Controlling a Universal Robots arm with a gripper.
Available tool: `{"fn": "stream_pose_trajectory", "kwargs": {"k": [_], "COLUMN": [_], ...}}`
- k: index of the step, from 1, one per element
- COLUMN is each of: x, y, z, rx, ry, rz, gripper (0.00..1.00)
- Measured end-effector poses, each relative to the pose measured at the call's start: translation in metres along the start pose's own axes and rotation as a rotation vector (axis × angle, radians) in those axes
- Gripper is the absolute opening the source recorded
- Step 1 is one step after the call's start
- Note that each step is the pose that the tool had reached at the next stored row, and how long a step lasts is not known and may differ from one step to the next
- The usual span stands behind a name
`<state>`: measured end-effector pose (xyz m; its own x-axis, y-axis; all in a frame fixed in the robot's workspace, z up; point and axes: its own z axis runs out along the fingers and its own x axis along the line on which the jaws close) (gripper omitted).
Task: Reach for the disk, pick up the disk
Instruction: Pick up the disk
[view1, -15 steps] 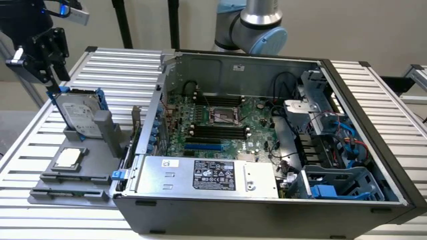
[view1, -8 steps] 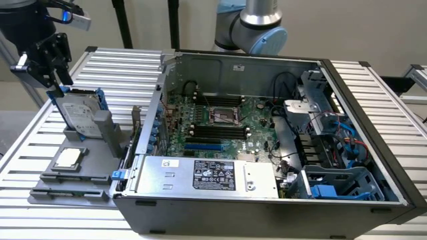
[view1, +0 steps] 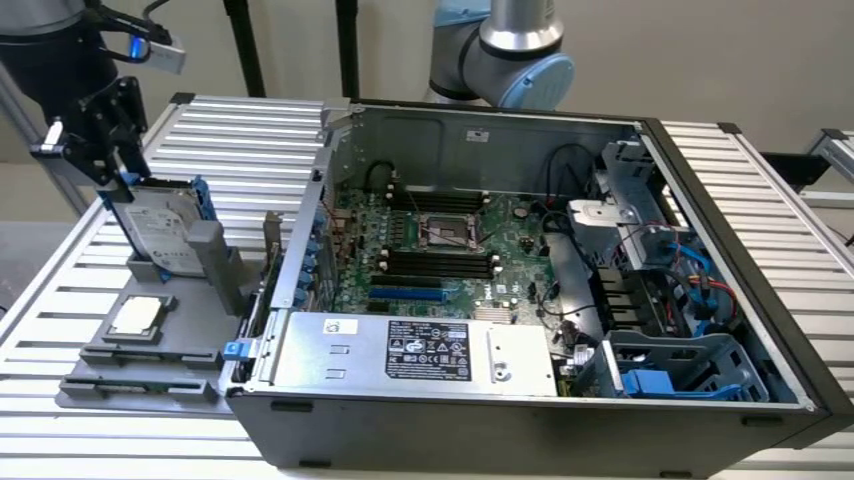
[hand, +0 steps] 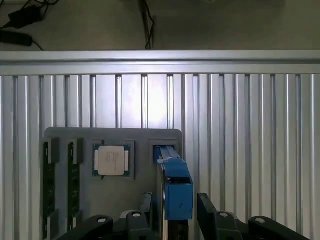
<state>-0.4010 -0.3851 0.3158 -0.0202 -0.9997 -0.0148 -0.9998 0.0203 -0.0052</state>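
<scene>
Disk stands on edge in grey holder, nine o'clock of computer case in exterior view. Gripper fingers spread, straddling disk's top edge, one on each side.

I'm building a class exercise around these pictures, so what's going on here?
A robot arm's gripper hangs open over the disk, with one jaw on either side of its top edge. The disk stands on edge in a grey holder on the table, beside an open computer case. It is not yet gripped or lifted.
</scene>
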Motion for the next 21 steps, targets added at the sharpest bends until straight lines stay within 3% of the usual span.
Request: {"fn": "stream_pose_trajectory", "kwargs": {"k": [5,12,18,21], "x": [0.0,0.0,0.0,0.0], "y": [0.0028,0.0077,0.0084,0.0083], "z": [0.0048,0.0135,0.0193,0.0202], "rx": [-0.0003,-0.0004,-0.0005,-0.0035], "ry": [-0.0089,-0.013,-0.0223,-0.0242], "rz": [0.0,0.0,0.0,0.0], "gripper": [0.48,0.48,0.48,0.48]}}
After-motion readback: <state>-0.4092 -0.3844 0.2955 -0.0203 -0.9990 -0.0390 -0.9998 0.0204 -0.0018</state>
